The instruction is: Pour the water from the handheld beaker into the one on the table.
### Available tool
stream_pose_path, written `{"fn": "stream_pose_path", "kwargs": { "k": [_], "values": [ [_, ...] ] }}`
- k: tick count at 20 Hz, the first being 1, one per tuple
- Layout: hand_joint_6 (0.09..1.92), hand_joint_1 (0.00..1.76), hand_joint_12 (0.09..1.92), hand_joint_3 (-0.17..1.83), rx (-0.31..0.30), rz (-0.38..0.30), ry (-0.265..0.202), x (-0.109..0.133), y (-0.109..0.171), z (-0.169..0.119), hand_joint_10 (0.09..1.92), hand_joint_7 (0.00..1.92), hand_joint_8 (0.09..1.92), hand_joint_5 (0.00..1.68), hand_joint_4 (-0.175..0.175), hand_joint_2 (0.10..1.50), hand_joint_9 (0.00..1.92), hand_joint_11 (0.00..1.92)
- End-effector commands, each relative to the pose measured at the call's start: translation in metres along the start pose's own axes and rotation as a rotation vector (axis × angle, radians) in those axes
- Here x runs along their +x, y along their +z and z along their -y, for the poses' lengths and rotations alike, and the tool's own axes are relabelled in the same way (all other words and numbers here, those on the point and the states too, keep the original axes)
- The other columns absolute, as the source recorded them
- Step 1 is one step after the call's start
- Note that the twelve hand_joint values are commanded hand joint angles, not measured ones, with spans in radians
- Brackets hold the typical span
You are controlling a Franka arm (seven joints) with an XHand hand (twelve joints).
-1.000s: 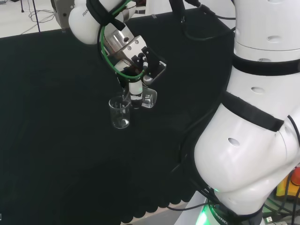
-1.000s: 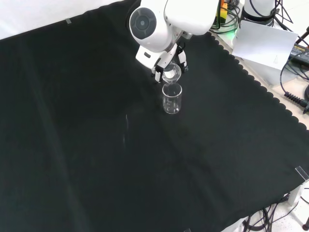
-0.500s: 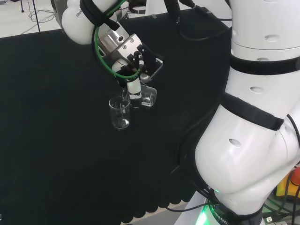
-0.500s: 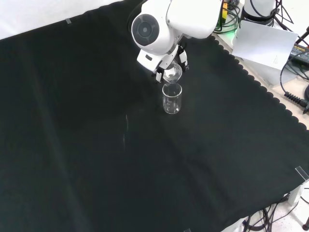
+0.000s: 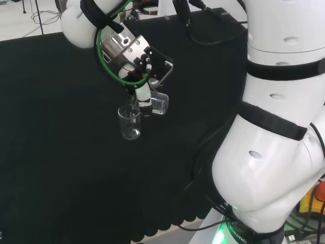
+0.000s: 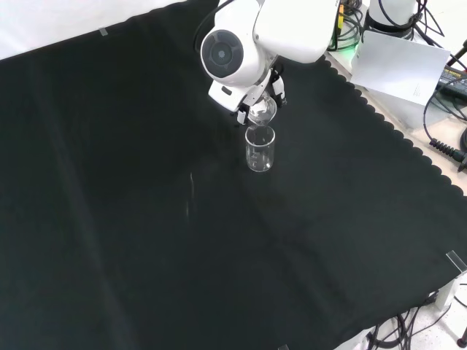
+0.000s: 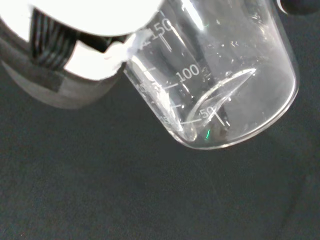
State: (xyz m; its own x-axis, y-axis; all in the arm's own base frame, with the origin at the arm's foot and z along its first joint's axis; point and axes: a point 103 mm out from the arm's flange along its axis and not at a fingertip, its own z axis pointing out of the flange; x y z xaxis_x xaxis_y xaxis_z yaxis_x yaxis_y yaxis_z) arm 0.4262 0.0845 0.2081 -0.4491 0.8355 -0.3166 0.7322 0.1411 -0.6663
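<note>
On black cloth (image 6: 146,219), held beaker (image 5: 158,103) tilted over table beaker (image 5: 130,122)

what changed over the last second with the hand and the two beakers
In the head view the hand and its arm link have swung left and slightly up, tipping the held beaker a bit further over the beaker on the cloth. The hand stays shut on its beaker, and the standing beaker has not moved.

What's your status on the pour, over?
Hand shut on handheld beaker, tipped toward table beaker. A little water left in handheld beaker. Table beaker upright on black cloth, nothing in the way.
</note>
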Motion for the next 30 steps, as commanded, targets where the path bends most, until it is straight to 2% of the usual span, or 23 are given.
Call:
{"fn": "stream_pose_path", "kwargs": {
  "k": [1, 16, 30],
  "values": [
    [0.80, 1.14, 0.56, 0.72, 0.016, 0.019, 0.006, 0.0023, -0.0025, 0.0002, 0.09, 1.69, 0.18, 1.22, 0.082, 0.65, 1.81, 1.62],
    [0.81, 1.14, 0.56, 0.72, 0.087, 0.065, 0.036, 0.0086, -0.0091, -0.0018, 0.09, 1.69, 0.19, 1.21, 0.088, 0.65, 1.81, 1.61],
    [0.82, 1.14, 0.56, 0.72, 0.136, 0.055, 0.057, 0.0023, -0.0109, -0.0061, 0.09, 1.69, 0.19, 1.21, 0.092, 0.66, 1.81, 1.61]
  ]
}}
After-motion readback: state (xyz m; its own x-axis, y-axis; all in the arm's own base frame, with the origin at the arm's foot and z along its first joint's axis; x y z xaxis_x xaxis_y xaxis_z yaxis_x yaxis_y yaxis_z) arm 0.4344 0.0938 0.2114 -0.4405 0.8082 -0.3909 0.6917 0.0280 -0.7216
